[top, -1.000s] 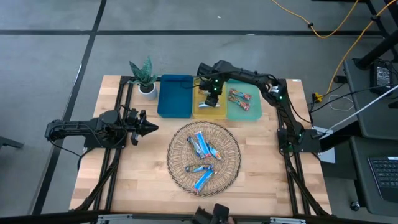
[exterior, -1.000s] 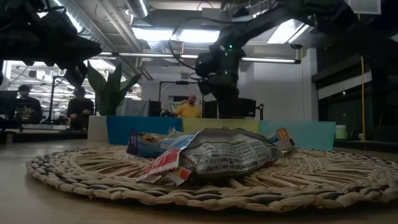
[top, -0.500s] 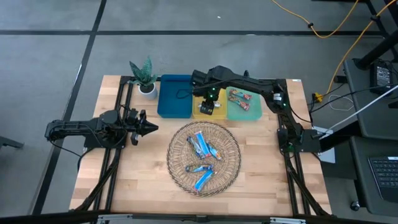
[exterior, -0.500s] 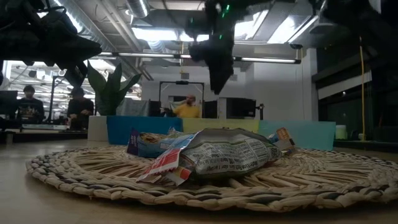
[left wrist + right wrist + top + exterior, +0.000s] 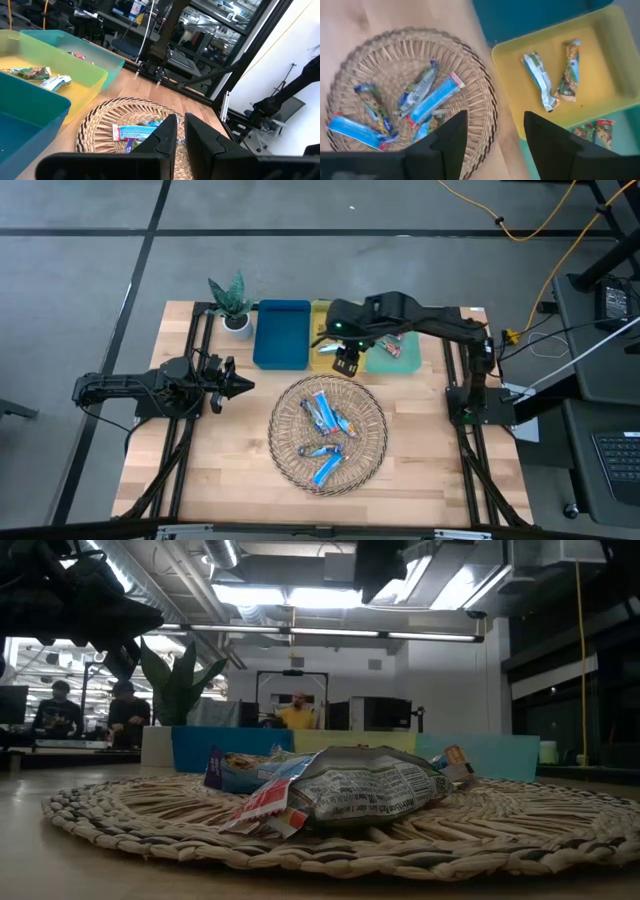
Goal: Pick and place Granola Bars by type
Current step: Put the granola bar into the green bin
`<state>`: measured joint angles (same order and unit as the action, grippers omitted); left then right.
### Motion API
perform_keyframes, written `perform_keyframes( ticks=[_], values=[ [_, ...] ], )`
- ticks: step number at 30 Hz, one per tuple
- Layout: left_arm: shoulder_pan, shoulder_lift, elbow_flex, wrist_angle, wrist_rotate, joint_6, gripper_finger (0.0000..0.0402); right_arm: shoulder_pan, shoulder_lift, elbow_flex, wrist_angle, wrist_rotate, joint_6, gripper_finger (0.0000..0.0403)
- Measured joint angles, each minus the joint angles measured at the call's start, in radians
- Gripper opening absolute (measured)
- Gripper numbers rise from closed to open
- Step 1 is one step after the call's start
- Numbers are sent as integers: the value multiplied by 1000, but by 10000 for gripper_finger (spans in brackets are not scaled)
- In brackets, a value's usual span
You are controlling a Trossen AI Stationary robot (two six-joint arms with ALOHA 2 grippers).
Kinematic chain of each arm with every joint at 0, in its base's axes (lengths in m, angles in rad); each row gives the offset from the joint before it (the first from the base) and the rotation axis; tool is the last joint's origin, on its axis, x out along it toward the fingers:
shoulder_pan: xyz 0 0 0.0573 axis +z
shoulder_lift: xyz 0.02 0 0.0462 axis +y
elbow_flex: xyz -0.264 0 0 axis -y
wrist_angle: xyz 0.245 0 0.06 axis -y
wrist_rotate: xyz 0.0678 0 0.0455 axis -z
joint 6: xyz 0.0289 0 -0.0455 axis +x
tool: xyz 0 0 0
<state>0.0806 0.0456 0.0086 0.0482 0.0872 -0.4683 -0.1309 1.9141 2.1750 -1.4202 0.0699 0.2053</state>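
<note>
1. The right gripper [image 5: 346, 364] hangs above the gap between the yellow plastic tray [image 5: 322, 363] and the round woven wicker mat [image 5: 328, 433]; its fingers [image 5: 444, 142] stand spread apart with nothing between them
2. The left gripper [image 5: 238, 386] waits well above the wooden counter [image 5: 230, 470] on its own side, well apart from the mat, with its fingers [image 5: 164, 136] pinched nearly together around nothing
3. Most of the shiny-wrapped granola bars [image 5: 325, 415] lie loose on the wicker mat: bright blue ones, silvery-blue ones and at least one multicolour wrapper, some overlapping
4. Two bars [image 5: 539, 80] already lie side by side in the yellow tray, and a couple of brown-and-red bars [image 5: 392, 342] sit in the green plastic tray [image 5: 410, 361] beside it; the deep blue plastic tray [image 5: 281, 332] shows no bar in it
5. A small potted plant with spiky green leaves [image 5: 230, 300] stands at the far end of the blue tray, clear of the work
6. My reading is that a drop into the yellow tray is finished and the right arm is between rounds, empty and facing the mat for another pick
7. The next move calls for choosing one bar on the mat, ideally one lying free of its neighbours, lining the spread fingers across its narrow width, coming straight down and closing, then carrying it to the tray of its kind
8. The blue-wrapped bars look bound for the blue tray, though that is my guess from the colours
</note>
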Motion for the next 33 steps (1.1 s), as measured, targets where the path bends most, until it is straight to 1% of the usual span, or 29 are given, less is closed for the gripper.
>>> perform_keyframes(
  ticks=[6, 12, 15, 21, 26, 30, 33],
  values=[
    [0, 0, 0, 0, 0, 0, 31, 54, -50, 0, 1, 9, 78, 196],
    [0, 0, 0, 0, 0, 0, 31, 124, -52, 0, 9, 8, 85, 196],
    [0, 0, 0, 0, 0, 0, 31, 159, -52, -4, 37, 7, 110, 196],
    [0, 0, 0, 0, 0, 0, 31, 207, -52, -35, 155, 6, 158, 196],
    [0, 0, 0, 0, 0, 0, 31, 223, -51, -144, 284, 6, 204, 196],
    [0, 0, 0, 0, 0, 0, 31, 222, -51, -281, 333, 7, 245, 196],
    [0, 0, 0, 0, 0, 0, 31, 217, -51, -391, 406, 7, 274, 196]
  ],
)
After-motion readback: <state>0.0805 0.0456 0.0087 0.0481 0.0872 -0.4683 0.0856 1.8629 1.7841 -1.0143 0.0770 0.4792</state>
